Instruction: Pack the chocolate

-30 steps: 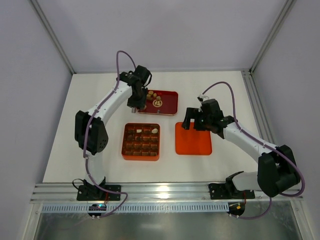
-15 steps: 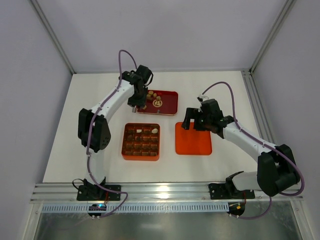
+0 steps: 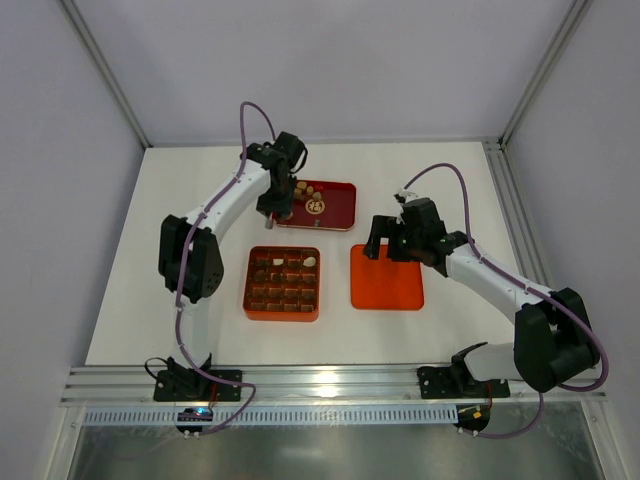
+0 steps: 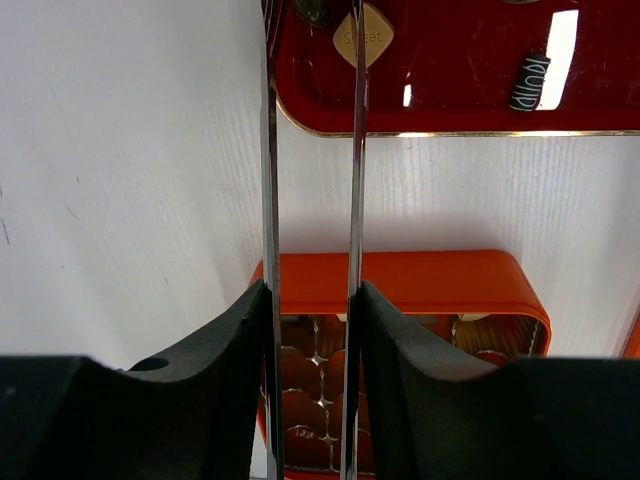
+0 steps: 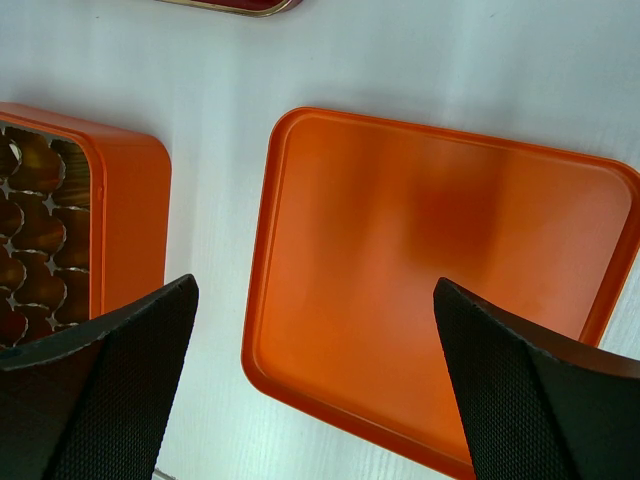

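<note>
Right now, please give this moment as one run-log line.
left fingers: at red tray left end, grip unclear | right fingers: open above lid | box: uncovered, lid beside it | chocolate: in tray

l claw (image 4: pixel 312 12) narrowly parted, pointing down; r claw (image 5: pixel 315 290) spread wide.

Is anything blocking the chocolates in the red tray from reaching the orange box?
Nothing visible between the small brown chocolates and the square orange grid box: it is uncovered, its flat orange lid lying beside it.
</note>
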